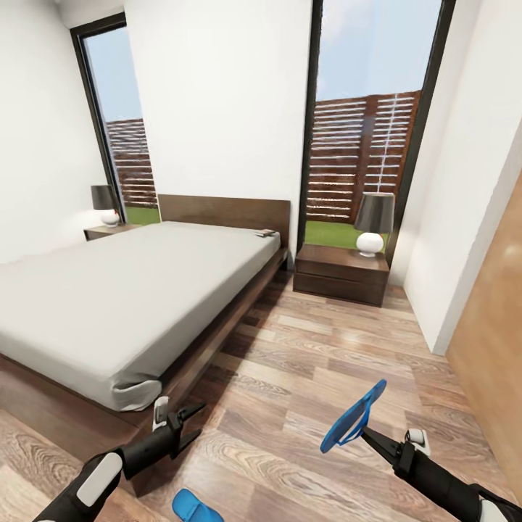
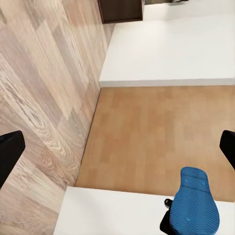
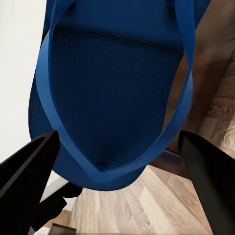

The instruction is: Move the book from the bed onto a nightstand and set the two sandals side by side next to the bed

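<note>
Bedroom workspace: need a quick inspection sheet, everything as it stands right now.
Surface: wood-plank floor, bare beside the bed.
Job's things: book on the mattress corner near the headboard; one sandal held up off the floor; second sandal lying on the floor near the robot.
Clutter: nothing seen.
End effectors: right end effector shut on the held sandal; left end effector open, empty, by the bed's foot corner.
Cables: nothing seen.
Surroundings: nightstand with a lamp right of the bed; another nightstand with a lamp on the far side; two tall windows.
</note>
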Controlling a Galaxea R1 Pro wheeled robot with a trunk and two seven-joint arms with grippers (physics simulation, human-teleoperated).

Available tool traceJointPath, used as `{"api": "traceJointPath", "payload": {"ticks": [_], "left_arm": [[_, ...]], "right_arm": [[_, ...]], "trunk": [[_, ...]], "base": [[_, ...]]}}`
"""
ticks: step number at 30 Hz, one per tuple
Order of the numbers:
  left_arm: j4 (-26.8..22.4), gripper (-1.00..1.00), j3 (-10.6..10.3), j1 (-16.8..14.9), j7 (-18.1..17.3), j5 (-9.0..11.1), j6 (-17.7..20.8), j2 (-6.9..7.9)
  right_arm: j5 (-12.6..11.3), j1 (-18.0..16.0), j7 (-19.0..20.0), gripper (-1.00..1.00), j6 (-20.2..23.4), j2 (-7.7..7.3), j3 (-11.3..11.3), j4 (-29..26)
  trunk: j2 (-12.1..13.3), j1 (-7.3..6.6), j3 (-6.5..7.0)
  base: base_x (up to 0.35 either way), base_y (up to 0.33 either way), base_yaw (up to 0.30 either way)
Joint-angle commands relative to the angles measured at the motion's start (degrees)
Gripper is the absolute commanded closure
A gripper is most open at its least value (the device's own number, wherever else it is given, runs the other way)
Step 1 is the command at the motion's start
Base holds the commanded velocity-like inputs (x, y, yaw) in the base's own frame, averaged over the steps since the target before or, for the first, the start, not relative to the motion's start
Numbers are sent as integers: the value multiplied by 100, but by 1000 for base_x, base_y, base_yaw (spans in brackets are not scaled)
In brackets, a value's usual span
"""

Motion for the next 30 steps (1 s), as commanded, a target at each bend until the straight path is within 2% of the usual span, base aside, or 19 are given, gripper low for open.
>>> {"api": "traceJointPath", "payload": {"ticks": [1,30], "left_arm": [[4,-100,-26,-6,-2,46,26,5],[6,-100,-26,-8,-2,44,24,-33]], "right_arm": [[-28,-1,0,100,40,-1,-3,-1],[-4,-1,-2,100,36,2,-7,-9]], "trunk": [[-2,-1,-7],[-2,-1,-62]], "base": [[0,0,170],[0,0,217]]}}
